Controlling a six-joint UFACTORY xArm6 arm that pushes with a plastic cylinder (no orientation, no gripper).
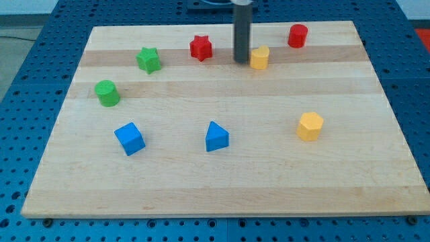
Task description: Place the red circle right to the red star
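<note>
No writing or labels can be read on the wooden board point(222, 175). The red circle point(297, 35), a short glossy cylinder, stands near the board's top right corner. The red star point(200, 48) sits along the top edge, left of centre. The rod's tip point(242, 62), which has no jaws, rests between them, touching a yellow block point(259, 58).

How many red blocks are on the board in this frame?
2. The red star sits near the view's top, left of my tip. The red circle is at the top right, beyond the yellow block. None appear hidden.
</note>
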